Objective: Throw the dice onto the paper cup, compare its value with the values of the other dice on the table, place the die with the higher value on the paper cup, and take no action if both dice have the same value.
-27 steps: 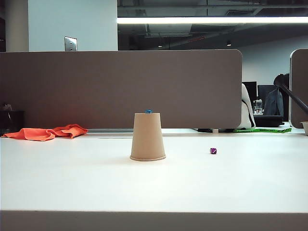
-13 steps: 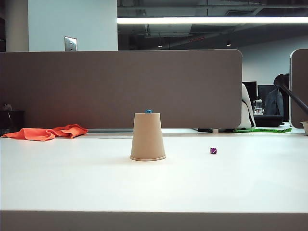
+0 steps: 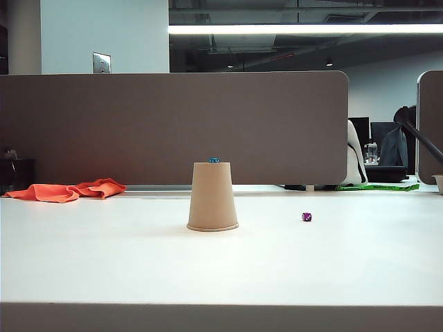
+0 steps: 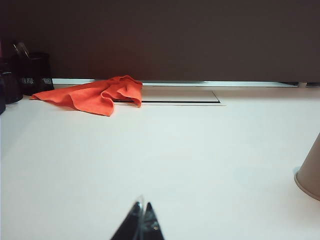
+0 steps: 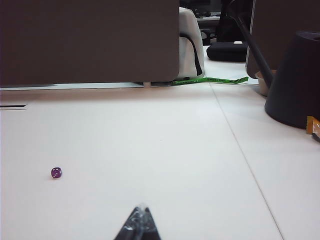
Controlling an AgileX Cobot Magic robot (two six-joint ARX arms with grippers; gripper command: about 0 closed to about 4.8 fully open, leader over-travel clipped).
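Lying well apart from both closed grippers' fingers (image 5: 139, 220) (image 4: 141, 220), the dice (image 5: 56, 172) rests untouched.

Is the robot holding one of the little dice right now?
No. The left gripper and right gripper are both shut on nothing. The blue die sits on the paper cup; the purple die lies on the table.

Exterior view: set low at the near edge of the desk (image 3: 104, 263), looking level across it at the paper cup (image 3: 212, 197) and the brown wall behind. Left wrist view: close above the desk, facing the orange cloth (image 4: 95, 95), with the paper cup's edge (image 4: 311, 175) shared with the exterior view. Right wrist view: also low, facing the far right side, sharing the purple dice (image 5: 56, 172) with the exterior view (image 3: 306, 217).
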